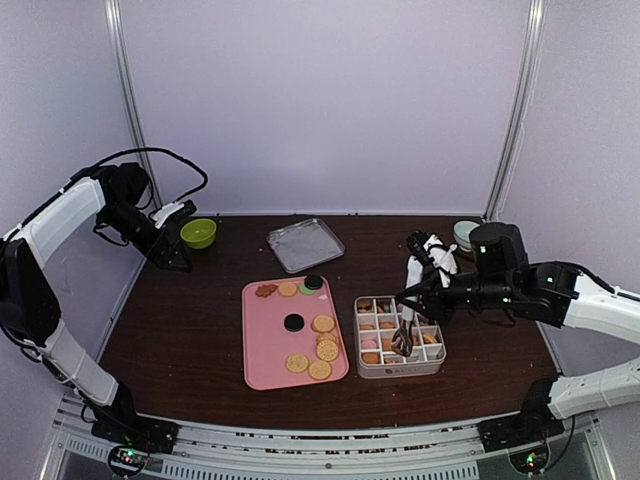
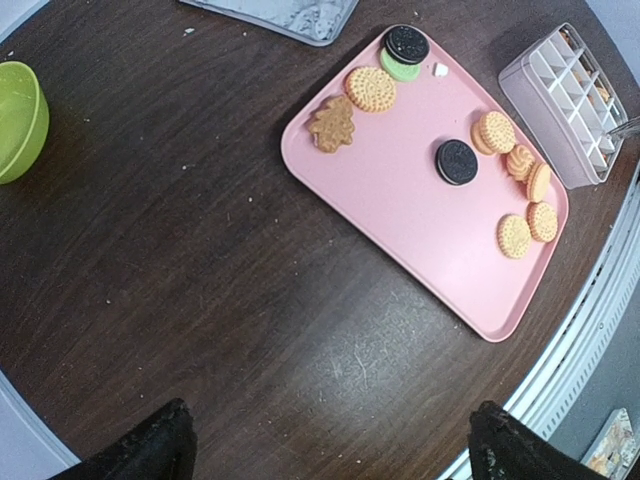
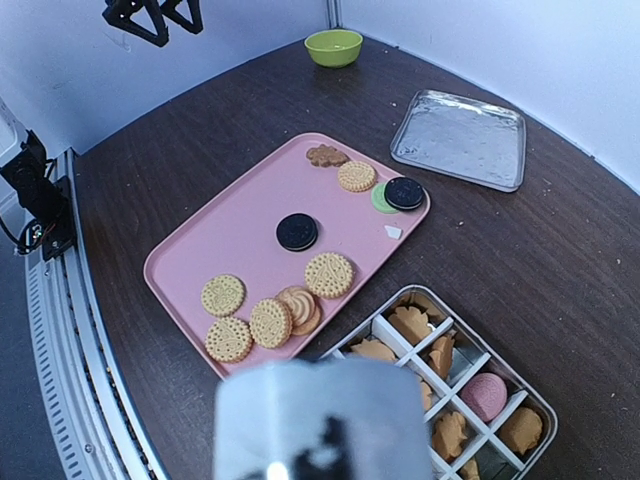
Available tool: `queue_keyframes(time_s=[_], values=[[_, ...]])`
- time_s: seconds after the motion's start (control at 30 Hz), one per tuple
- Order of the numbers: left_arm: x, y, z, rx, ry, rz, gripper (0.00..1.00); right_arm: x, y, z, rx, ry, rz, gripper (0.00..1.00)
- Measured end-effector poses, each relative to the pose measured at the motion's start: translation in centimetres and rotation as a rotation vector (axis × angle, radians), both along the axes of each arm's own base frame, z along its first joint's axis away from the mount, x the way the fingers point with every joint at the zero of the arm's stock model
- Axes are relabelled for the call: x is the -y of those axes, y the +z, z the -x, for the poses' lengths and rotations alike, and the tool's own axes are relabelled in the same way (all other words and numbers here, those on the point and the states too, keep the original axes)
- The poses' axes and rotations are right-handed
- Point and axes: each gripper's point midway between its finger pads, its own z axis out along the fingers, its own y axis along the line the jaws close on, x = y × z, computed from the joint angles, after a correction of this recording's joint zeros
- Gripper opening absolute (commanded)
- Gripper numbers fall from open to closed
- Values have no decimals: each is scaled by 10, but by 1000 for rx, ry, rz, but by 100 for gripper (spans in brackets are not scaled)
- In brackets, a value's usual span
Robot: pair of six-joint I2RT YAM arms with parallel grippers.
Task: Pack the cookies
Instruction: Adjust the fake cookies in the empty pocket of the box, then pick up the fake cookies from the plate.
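Cookies lie on a pink tray [image 1: 265,350]: round golden ones [image 1: 322,324] [image 3: 329,274], two black rounds [image 1: 293,322] [image 2: 456,161] and a brown flower [image 2: 332,124]. More cookies [image 3: 410,323] and a pink round [image 3: 484,395] fill the divided box [image 1: 400,372] to the tray's right. My right gripper [image 1: 418,290] is shut on metal tongs [image 1: 404,335], whose tips reach down into the box. In the right wrist view the tongs [image 3: 320,420] are a blurred metal block hiding the fingers. My left gripper [image 1: 178,238] [image 2: 335,450] hangs open and empty at the far left.
A green bowl [image 1: 198,233] [image 2: 15,120] sits beside the left gripper. A flat metal lid [image 1: 306,244] [image 3: 460,138] lies behind the tray. A small pale bowl [image 1: 465,235] stands at the back right. The table's metal rail [image 2: 590,330] runs along the near edge.
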Motion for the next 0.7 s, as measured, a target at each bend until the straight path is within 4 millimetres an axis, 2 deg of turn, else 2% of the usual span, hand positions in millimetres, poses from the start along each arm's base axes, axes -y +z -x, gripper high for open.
queue_keyframes(time_s=[0.23,0.4,0.47,0.6,0.7], values=[[0,0,1,-2,0,2,98,2,3,-1,43,-27,25,27],[0,-1,0,-3,0,0,98,-8,12,5,84,-23,33,32],[-1,-1,0,-3,1,-5,98,-20,25,7,112,-8,16,33],[-3,-2,-1,0,4,-16,98,-63,57,9,168,42,-55,33],[-5,-3,-1,6,8,-30,98,-97,66,7,184,78,-90,33]])
